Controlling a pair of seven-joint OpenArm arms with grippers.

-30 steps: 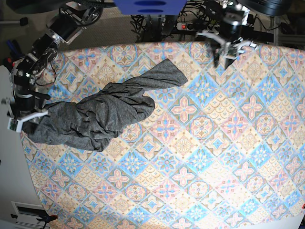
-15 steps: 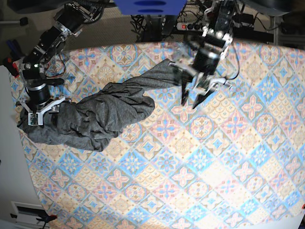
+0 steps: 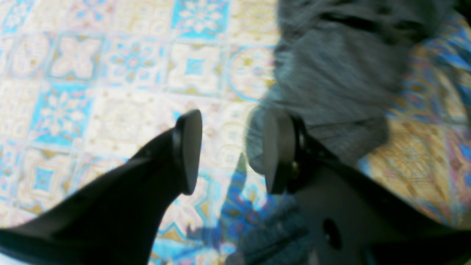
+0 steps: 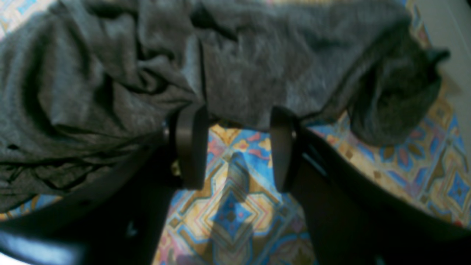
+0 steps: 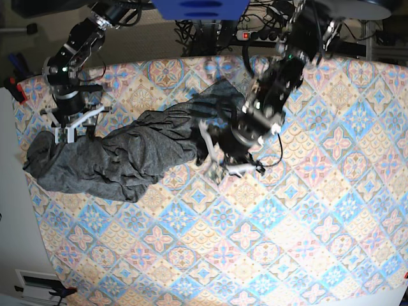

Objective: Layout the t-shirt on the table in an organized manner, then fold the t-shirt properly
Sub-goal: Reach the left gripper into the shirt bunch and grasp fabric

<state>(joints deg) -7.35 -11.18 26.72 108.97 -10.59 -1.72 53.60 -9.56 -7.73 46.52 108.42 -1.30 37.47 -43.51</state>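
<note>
Base overhead; wrist cams close, downward.

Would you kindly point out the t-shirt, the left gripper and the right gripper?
t-shirt (image 5: 127, 159): base view, crumpled middle of the fabric.
left gripper (image 3: 228, 151): left wrist view, gap between its open fingertips.
right gripper (image 4: 235, 147): right wrist view, gap between its open fingertips.

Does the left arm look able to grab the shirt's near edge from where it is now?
Probably yes: the left gripper is open, and the t-shirt edge lies just beyond one finger, nothing between.

Bare table (image 5: 306, 255) right of t-shirt (image 5: 121, 159).
</note>
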